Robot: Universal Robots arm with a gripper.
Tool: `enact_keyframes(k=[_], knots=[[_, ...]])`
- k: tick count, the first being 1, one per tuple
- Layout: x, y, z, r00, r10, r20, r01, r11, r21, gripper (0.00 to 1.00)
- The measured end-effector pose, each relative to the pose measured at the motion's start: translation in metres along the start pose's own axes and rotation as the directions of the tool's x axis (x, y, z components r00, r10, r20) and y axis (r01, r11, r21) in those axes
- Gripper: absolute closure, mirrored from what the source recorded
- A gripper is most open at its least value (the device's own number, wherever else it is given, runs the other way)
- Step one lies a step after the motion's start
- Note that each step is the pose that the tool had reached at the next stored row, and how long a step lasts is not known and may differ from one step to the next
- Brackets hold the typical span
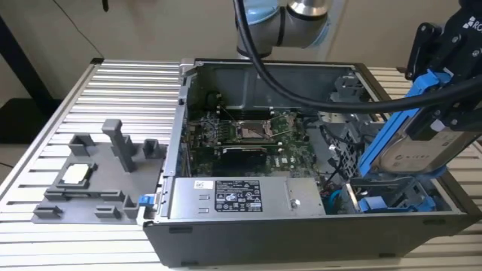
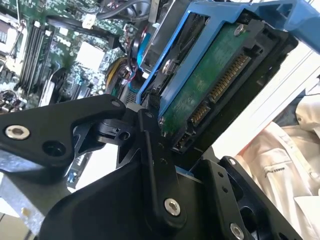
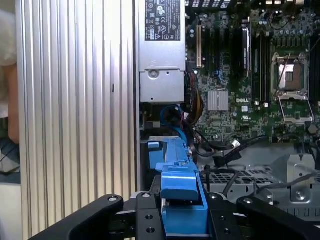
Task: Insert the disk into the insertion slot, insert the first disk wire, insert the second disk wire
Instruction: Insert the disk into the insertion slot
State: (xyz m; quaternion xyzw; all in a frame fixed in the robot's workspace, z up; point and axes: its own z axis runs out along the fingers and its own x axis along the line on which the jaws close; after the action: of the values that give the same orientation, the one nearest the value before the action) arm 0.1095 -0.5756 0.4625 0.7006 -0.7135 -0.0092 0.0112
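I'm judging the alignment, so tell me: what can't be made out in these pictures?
Inside of the insertion slot: exterior view, partly hidden by the lower end of the tilted disk.
Top of the gripper: exterior view, cut off by the picture's edge.
The cables beside the slot: first wrist view, tangled; which ones serve the disk cannot be told.

The arm (image 1: 290,25) stands at the top centre of the exterior view, and its black end effector (image 1: 450,99) hangs at that view's right. The fingers (image 2: 150,150) are closed on the disk (image 1: 418,149), gripping its upper end from both sides and holding it tilted.
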Motion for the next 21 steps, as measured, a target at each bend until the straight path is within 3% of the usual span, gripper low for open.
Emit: enact_keyframes(k=[21], knots=[[-0.0001,-0.0019,0.0225,1.0,0.0,0.0001,0.0,1.0,0.0,0.67]])
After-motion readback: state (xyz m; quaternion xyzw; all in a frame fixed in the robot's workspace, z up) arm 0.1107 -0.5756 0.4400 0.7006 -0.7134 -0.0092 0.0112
